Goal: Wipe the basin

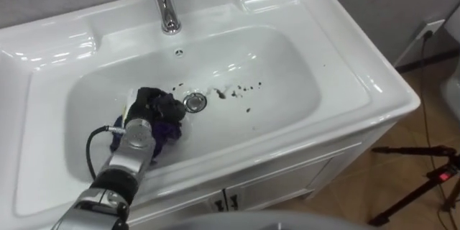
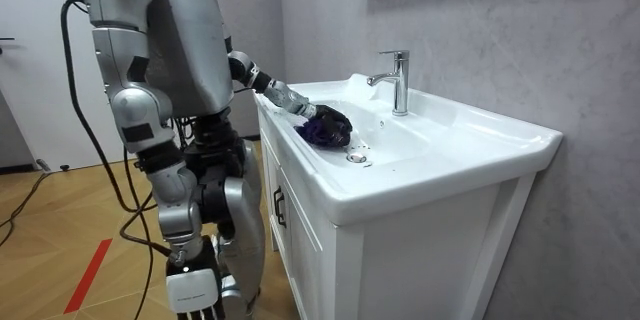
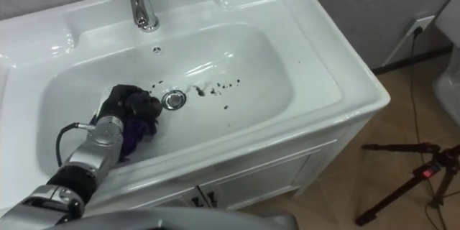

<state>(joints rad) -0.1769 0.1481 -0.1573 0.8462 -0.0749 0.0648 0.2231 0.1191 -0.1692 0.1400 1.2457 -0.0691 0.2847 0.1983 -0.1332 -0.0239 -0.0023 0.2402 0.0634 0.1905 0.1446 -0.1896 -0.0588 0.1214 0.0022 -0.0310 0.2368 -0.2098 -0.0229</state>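
The white basin [image 1: 345, 79] has a chrome tap [image 1: 164, 3] at the back and a round metal drain [image 1: 195, 101] in the bowl's middle. Dark specks of dirt [image 1: 241, 90] lie scattered just right of the drain. My left hand [image 1: 154, 104], black, reaches in from the lower left and rests on the bowl's floor right beside the drain. Its fingers are curled on a purple cloth [image 1: 169, 131] that bunches under and below it. In the room view I stand at the cabinet's front, left hand [image 2: 330, 118] on the cloth [image 2: 318, 133] in the bowl.
A white cabinet with doors [image 1: 287, 180] carries the basin. A black tripod [image 1: 424, 180] stands on the wooden floor at the right. A wall socket with a cable [image 1: 431, 29] is on the grey wall at the far right.
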